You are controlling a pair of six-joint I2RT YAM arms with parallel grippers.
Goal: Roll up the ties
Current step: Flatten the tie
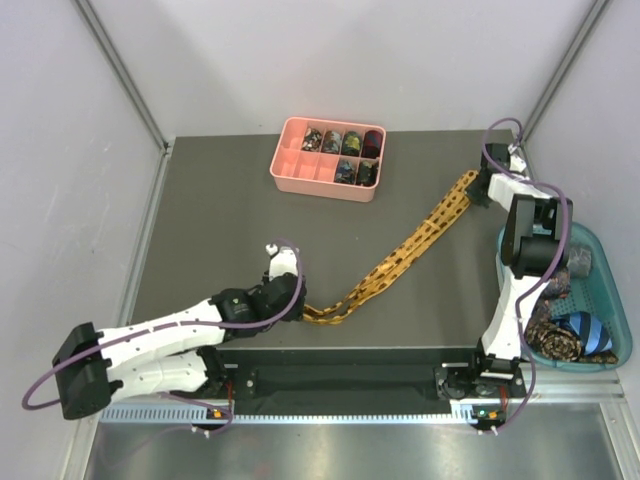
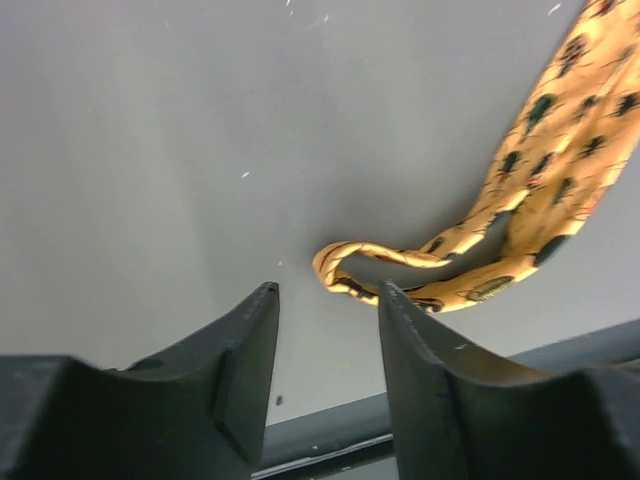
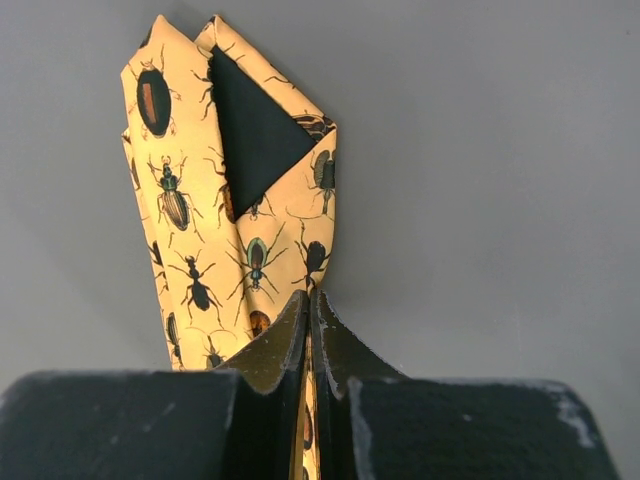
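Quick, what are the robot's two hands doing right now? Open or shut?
Left gripper: open, holding nothing; the folded end of the yellow tie lies just ahead of it.
Right gripper: shut on the yellow tie.

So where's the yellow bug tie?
From above, the yellow beetle-print tie runs diagonally across the table, one end pinched in the right fingers near the teal basket, the other looped beside the left fingers.
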